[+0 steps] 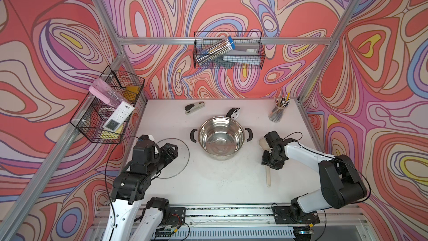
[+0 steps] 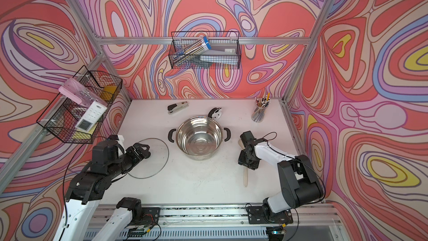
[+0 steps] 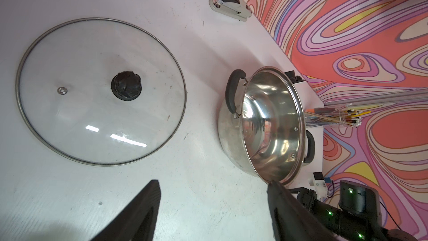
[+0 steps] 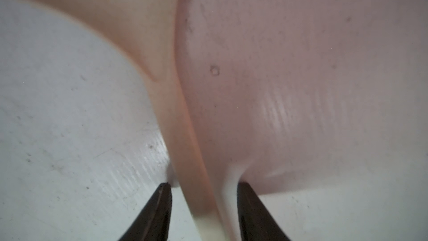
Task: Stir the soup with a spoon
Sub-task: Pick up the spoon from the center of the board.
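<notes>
Right gripper [image 4: 204, 184] narrow, straddling spoon [image 4: 176, 124] handle, not yet clamped (gap one side). Centre handle between jaws, squeeze firm, lift level. Left gripper [image 3: 213, 181] wide, empty.

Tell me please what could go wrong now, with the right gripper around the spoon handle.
1. The spoon handle sits off-centre between the open jaws of the right gripper, nearer one finger, so closing may push it sideways.
2. The grip point lies close to the bowl, so the long free handle could swing against the pot.
3. Nothing steadies the pot: the left gripper hangs open by the lid, so stirring may slide it.
</notes>
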Controlling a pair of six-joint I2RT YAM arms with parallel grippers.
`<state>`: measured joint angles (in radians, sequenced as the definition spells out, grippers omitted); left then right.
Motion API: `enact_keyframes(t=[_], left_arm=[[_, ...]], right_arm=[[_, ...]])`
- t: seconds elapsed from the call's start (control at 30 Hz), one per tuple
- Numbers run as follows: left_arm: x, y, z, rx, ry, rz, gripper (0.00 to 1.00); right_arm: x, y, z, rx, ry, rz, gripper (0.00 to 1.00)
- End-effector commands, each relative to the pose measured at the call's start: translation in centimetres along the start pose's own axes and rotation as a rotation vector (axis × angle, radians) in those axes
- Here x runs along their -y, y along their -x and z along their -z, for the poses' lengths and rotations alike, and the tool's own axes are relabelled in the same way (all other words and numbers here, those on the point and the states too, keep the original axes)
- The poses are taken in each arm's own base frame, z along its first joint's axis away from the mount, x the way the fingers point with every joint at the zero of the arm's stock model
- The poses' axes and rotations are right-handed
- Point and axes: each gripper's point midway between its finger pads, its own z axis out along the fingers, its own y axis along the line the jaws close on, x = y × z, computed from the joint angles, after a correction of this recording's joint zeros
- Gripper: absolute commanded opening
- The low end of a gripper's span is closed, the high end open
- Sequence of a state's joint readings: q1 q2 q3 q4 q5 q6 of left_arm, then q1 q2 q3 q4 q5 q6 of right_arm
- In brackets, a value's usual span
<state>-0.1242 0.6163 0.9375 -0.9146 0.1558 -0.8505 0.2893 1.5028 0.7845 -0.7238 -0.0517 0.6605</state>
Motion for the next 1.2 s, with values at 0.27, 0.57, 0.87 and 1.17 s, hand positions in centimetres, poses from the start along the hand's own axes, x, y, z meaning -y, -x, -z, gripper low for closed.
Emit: enact_keyframes(t=[0.27, 0.57, 0.87, 1.17], left_arm=[[6.2, -0.6, 1.5, -0.086, -0.306, -0.016, 0.84], [11.6, 1.0, 1.9, -0.091, -0.459, -0.106, 0.90], [19.0, -0.7, 0.8, -0.120, -0.619, -0.257, 0.93], [25.0, -2.6, -0.2, -0.104, -0.799, -0.270, 0.91]], right_arm=[[0.5, 0.4, -0.9, 0.007, -0.031, -0.029, 0.25], [0.3, 2.5, 3.0, 0.103, -0.058, -0.017, 0.07], [-0.7, 6.3, 11.9, 0.297, -0.053, -0.004, 0.00], [-8.8, 10.1, 23.1, 0.403, 0.317, -0.076, 0.00]])
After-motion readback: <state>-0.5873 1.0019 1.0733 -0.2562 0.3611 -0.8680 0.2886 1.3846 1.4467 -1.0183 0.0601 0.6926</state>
